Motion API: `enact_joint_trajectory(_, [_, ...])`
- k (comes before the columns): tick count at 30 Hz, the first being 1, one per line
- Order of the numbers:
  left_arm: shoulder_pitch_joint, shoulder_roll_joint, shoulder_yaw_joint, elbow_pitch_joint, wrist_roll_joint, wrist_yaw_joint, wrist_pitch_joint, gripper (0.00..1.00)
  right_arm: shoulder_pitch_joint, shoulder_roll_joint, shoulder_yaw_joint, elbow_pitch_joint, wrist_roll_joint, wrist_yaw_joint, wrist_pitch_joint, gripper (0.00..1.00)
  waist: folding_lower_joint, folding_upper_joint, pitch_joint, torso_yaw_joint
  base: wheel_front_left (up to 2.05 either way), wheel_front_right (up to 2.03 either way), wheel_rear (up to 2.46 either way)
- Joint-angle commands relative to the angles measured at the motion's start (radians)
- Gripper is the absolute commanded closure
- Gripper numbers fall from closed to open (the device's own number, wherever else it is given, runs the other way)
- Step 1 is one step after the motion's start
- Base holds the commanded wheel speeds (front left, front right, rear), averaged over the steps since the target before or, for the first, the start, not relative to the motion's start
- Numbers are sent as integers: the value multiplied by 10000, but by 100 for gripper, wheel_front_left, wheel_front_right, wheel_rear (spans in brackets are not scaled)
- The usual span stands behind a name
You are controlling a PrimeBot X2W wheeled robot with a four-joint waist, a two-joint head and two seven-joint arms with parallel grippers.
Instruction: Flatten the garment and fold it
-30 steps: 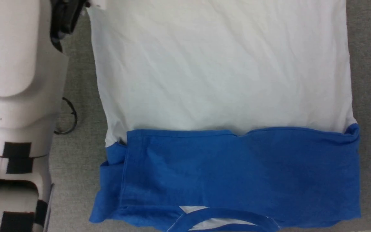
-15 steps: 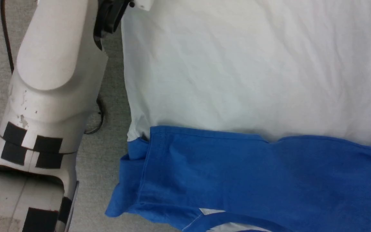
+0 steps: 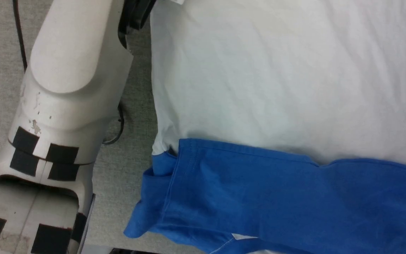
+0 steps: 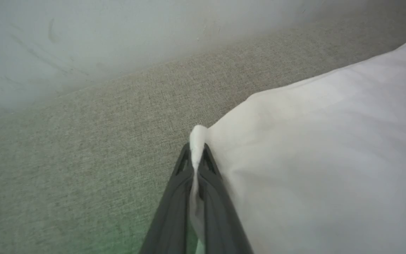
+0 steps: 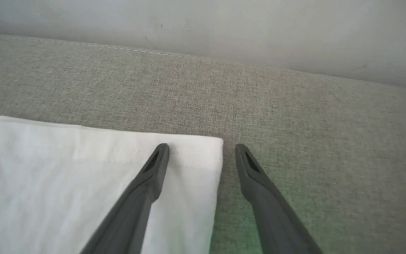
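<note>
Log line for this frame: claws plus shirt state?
left claw: shut on garment corner | right claw: open, straddling other hem corner | blue sleeves: folded inward

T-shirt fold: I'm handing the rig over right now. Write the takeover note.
Left pincer: shut on one white far corner of the T-shirt.
Right pincer: open, straddling the other far corner at the hem, nothing gripped.
T-shirt: spread on the grey surface, lightly wrinkled, blue sleeves folded in across the near end.
Done: flattening, sleeves in.
Left: probably close the right pincer on its corner, then carry the hem over toward the blue end.
</note>
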Motion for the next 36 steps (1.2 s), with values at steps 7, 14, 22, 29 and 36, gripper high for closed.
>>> enact_joint_trajectory(7, [-40, 59, -40, 162, -123, 16, -164, 100, -369, 99, -446, 111, -393, -9, -302, 100, 0, -1, 91, 105, 0, 0, 0])
enact_joint_trajectory(14, [-4, 171, 190, 111, -365, 62, -511, 100, -328, 0, -493, 32, -261, -9, -769, 100, 0, -1, -333, 93, 0, 0, 0])
enact_joint_trajectory(22, [618, 495, 501, -481, -705, -92, -1454, 100, 287, -329, -170, -293, 777, -9, -1508, 100, 0, -1, -1296, 42, 0, 0, 0])
enact_joint_trajectory(29, [2389, 803, 671, -1895, -1148, -292, -2431, 100, 2027, -546, -17, -1208, 2184, -9, -1969, 100, 0, -1, -2648, 62, 0, 0, 0])
enact_joint_trajectory(36, [5516, 1384, 621, -4185, -1677, -275, -2385, 100, 4751, -291, -392, -2631, 3065, -9, -1748, 100, 0, -1, -4463, 104, 0, 0, 0])
